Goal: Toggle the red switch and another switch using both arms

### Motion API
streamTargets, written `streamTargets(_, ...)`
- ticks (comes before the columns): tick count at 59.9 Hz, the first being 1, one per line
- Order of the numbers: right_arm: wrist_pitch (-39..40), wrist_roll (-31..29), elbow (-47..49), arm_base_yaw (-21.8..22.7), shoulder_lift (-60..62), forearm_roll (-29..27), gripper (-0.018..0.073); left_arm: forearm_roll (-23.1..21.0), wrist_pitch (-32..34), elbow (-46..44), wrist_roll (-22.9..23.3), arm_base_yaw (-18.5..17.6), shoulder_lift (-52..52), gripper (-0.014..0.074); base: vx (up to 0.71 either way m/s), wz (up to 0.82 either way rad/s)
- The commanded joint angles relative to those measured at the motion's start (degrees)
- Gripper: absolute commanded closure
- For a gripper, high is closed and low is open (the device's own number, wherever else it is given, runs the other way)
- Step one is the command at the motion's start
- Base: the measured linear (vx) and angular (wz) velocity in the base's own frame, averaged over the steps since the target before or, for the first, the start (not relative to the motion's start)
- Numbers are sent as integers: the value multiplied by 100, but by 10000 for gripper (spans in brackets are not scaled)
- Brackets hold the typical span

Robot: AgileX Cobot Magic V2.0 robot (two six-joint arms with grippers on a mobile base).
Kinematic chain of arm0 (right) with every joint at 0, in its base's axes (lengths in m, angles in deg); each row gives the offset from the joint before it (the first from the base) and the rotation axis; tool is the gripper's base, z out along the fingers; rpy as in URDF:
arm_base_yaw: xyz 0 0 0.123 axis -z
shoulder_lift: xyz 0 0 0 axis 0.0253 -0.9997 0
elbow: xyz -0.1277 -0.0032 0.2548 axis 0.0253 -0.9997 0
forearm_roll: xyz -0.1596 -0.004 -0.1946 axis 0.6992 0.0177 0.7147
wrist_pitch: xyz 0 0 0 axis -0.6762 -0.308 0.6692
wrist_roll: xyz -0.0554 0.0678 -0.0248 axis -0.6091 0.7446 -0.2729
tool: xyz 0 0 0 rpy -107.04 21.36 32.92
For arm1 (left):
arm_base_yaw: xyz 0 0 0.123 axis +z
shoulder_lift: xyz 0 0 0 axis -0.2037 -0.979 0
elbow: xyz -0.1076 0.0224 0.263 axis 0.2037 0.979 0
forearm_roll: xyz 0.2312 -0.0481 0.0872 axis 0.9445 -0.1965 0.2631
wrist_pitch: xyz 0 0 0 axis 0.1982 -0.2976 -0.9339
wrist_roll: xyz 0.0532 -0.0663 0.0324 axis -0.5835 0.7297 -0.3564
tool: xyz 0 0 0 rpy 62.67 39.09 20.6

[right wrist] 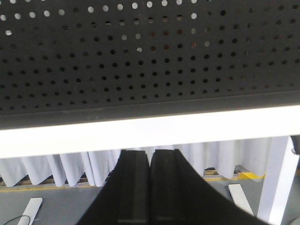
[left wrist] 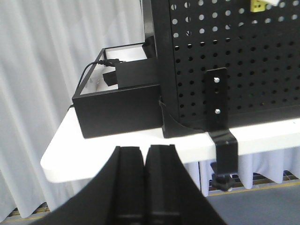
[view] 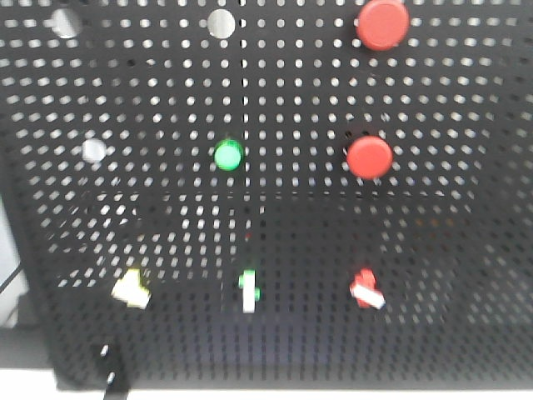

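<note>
A black pegboard point(view: 166, 217) stands on a white table point(left wrist: 262, 136). The left gripper point(left wrist: 145, 161) and right gripper point(right wrist: 150, 164) hang clear of the board, jaws pressed together and holding nothing. On the bottom row, the red switch point(view: 366, 289) sits at the right and the pale yellow switch point(view: 131, 287) at the left, with a green switch point(view: 249, 289) between them.

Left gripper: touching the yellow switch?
Apart. Left wrist view: the left gripper is shut, out in front of the table edge, while the yellow switch sits high on the pegboard.
</note>
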Motion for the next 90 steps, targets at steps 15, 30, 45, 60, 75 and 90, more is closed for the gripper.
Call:
streamTargets(15,471,-15,-30,24,-49,66,566,-2,446,106,63,8,31,594,11,-1)
streamTargets(30,471,-15,-30,24,-49,66,566,-2,446,106,63,8,31,594,6,-1)
streamTargets(45,479,-15,-30,24,-49,66,566,17,454,106,40,8,31,594,1,0)
streamTargets(60,543,-15,-30,24,-49,66,566,765,1134,97,-557,8,31,594,0,0)
streamTargets(75,1216,-15,-30,24,-49,91,566,707,1727,69,-395,8,31,594,0,0)
streamTargets(90,2107,-15,377,24,-49,226,566,567,3429,30,-101,8,31,594,0,0)
